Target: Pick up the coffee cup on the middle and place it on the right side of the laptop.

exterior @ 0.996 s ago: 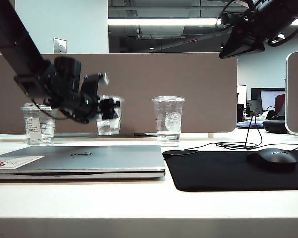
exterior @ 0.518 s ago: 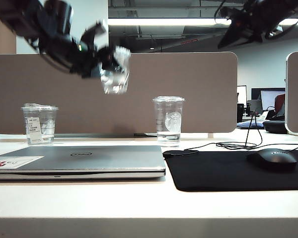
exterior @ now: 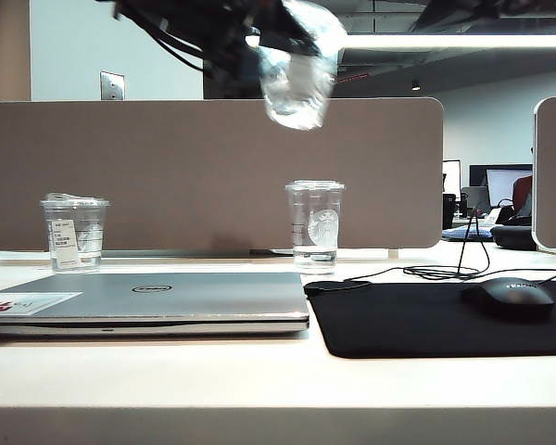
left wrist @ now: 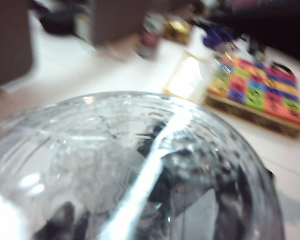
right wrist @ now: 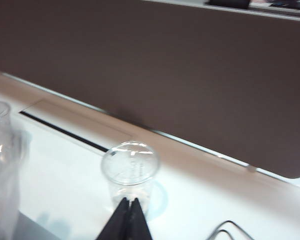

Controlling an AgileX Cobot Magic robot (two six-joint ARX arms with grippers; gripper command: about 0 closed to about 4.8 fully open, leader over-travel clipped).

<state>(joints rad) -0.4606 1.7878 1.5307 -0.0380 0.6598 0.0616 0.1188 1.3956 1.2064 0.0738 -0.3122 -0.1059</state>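
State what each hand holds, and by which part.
The left hand carries the coffee cup high above the table; the exact hold point is too blurred to tell. The right hand is shut and empty.

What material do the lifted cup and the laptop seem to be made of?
Coffee cup, held high by the left gripper: thin clear plastic, probably; it is see-through, crinkled and shiny. Laptop: likely matte silver-grey metal or painted plastic, with a smooth, dull sheen.

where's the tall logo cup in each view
Exterior: tall cup stands at centre, before the partition.
Left wrist: not in it; the held coffee cup fills the picture.
Right wrist: low centre, above the shut right gripper.
Shared landmark: the partition.
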